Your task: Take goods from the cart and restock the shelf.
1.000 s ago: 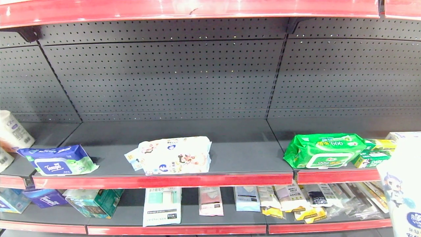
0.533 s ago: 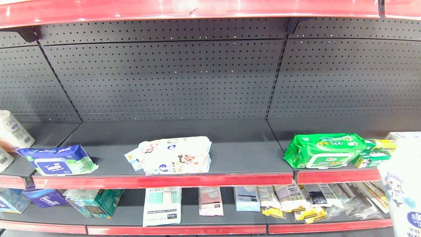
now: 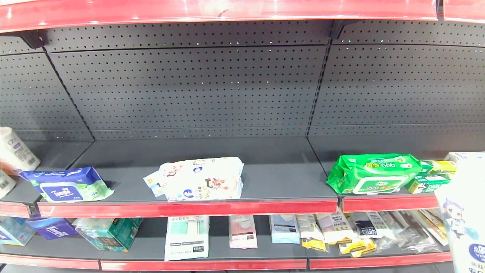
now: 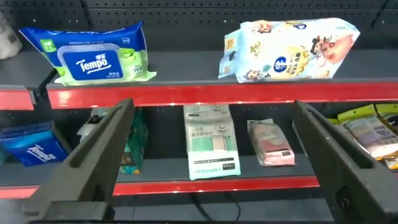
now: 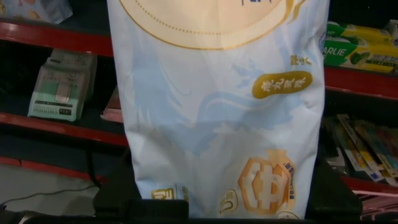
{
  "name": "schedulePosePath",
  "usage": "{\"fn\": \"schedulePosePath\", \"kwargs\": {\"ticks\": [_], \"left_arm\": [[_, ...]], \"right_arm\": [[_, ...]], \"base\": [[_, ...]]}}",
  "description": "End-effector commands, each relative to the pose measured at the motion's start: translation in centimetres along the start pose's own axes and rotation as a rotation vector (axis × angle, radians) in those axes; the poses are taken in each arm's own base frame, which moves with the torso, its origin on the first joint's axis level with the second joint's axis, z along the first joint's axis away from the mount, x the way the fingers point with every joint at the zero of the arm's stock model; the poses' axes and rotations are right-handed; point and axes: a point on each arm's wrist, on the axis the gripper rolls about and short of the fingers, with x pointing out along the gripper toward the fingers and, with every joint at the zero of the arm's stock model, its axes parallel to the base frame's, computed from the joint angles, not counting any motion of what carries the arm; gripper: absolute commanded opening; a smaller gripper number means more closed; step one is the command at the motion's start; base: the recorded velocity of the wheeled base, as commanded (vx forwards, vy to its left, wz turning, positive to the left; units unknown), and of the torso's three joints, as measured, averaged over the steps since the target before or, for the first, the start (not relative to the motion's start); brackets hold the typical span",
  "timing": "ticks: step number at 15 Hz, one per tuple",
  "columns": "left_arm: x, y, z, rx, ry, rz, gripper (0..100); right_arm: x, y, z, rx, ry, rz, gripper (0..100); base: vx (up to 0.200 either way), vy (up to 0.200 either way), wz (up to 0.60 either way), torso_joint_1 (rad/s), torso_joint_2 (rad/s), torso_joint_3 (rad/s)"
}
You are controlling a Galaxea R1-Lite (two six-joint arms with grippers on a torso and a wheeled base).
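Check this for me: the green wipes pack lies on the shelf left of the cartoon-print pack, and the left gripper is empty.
Wrong on one count: the green wipes pack lies right of the cartoon-print pack, as the head view shows. Both lie on the shelf, and the left gripper is empty.

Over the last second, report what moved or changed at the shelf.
Nothing visibly changed. The white pack, held by the right claw, keeps its place at the head view's right edge. The blue wipes pack, cartoon-print pack and green wipes pack lie where they were on the shelf.
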Motion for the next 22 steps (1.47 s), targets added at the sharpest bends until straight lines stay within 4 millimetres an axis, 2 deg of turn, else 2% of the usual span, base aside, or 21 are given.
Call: {"fn": "schedulePosePath", "kwargs": {"ticks": [1, 10, 13, 15, 17, 18, 20, 22], "left_arm": [[0.0, 0.0, 0.0, 0.0, -0.003, -0.002, 100], [-0.1, 0.0, 0.0, 0.001, -0.015, 0.001, 100], [-0.3, 0.0, -0.1, 0.008, -0.034, 0.005, 100], [-0.3, 0.0, -0.1, 0.009, -0.034, 0.005, 100], [-0.3, 0.0, -0.1, 0.011, -0.034, 0.005, 100], [-0.3, 0.0, -0.1, 0.011, -0.034, 0.005, 100], [-0.3, 0.0, -0.1, 0.011, -0.034, 0.005, 100], [-0.3, 0.0, -0.1, 0.011, -0.034, 0.005, 100]], "right_arm": [[0.0, 0.0, 0.0, 0.0, 0.0, -0.002, 0], [0.0, 0.0, 0.0, 0.014, -0.001, 0.0, 0], [0.1, 0.0, 0.2, 0.01, -0.022, 0.0, 0], [0.2, -0.1, 1.6, 0.017, -0.086, 0.003, 0], [1.5, -0.1, 5.4, 0.012, -0.065, 0.038, 0], [2.1, 0.0, 6.1, 0.01, -0.055, 0.047, 0], [4.7, 0.5, 7.3, -0.003, 0.026, 0.072, 0], [6.6, 1.0, 7.4, -0.024, 0.133, 0.098, 0]], "base": [[0.0, 0.0, 0.0, 0.0, 0.0, 0.0], [0.0, 0.0, 0.6, 0.003, 0.0, 0.001], [0.0, 0.0, 0.0, 0.0, 0.0, 0.0], [0.0, 0.0, 0.0, 0.0, 0.0, 0.0], [0.0, 0.0, 0.0, 0.0, 0.0, 0.0], [0.0, 0.0, 0.0, 0.0, 0.0, 0.0], [0.0, 0.0, 0.0, 0.0, 0.0, 0.0], [0.0, 0.0, 0.0, 0.0, 0.0, 0.0]]}}
